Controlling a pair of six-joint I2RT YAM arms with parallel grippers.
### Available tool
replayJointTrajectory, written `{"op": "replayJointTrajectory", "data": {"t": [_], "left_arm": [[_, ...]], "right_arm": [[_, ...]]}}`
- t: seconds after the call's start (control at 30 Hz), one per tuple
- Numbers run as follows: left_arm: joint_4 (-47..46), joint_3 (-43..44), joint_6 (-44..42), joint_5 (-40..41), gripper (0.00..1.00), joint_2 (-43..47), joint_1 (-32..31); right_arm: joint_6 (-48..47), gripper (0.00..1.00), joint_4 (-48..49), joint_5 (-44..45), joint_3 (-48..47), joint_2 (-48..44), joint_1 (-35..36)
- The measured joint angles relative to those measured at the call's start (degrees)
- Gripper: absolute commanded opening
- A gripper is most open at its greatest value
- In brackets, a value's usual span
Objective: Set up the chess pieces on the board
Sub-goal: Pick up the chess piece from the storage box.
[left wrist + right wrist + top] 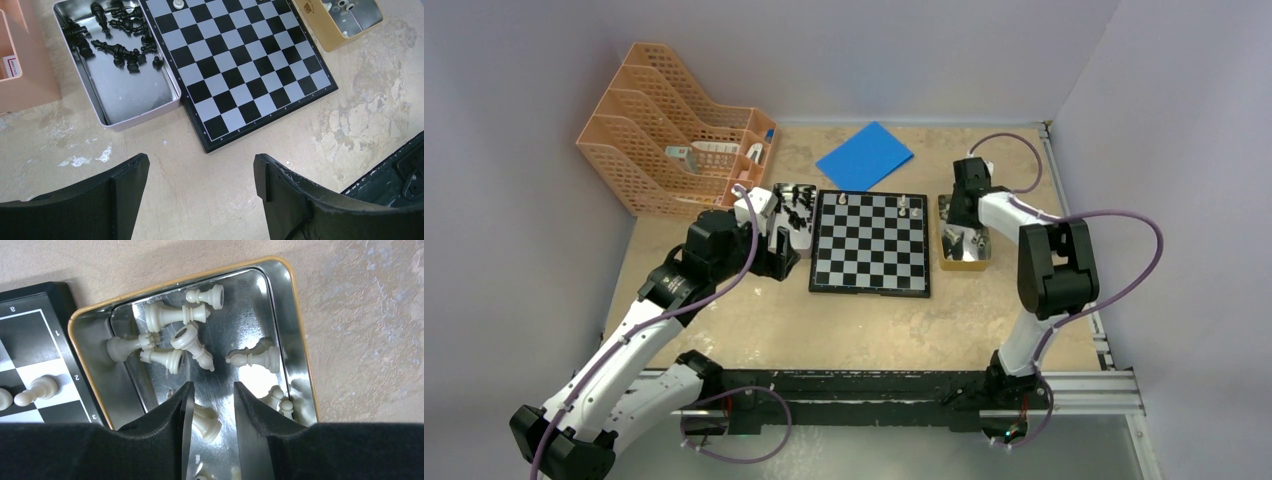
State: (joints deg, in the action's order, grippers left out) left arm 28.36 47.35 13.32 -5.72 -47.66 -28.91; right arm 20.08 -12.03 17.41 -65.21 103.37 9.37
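Observation:
The board [871,242] lies flat mid-table, with four white pieces near its far edge, one of them [841,201] at the left. Several black chess pieces [120,35] lie in a silver tin [142,112] against the board's left side. Several white pieces [172,315] lie tumbled in a yellow-rimmed tin [295,315] on its right. My left gripper [200,162] hangs open over bare table near the board's [240,65] corner. My right gripper [214,386] is low over the yellow tin, its jaws apart. One white piece [207,424] lies loose beneath them.
An orange file rack [674,150] stands at the back left. A blue sheet [865,156] lies behind the board. A metal rail [1074,385] runs along the near edge by the arm bases. Grey walls enclose the table.

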Motion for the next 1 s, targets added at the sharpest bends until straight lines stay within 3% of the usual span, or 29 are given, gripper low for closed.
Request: {"op": "replayJointTrajectory", "data": {"t": [0.27, 1.0], "left_arm": [[0.0, 0.0, 0.0, -0.02, 0.77, 0.02, 0.0], [-0.04, 0.0, 0.0, -0.04, 0.77, 0.44, 0.0]], "right_arm": [[-0.22, 0.35, -2.43, -1.09, -0.68, -1.44, 0.0], [-4.17, 0.42, -3.69, -3.61, -5.14, 1.57, 0.0]]}}
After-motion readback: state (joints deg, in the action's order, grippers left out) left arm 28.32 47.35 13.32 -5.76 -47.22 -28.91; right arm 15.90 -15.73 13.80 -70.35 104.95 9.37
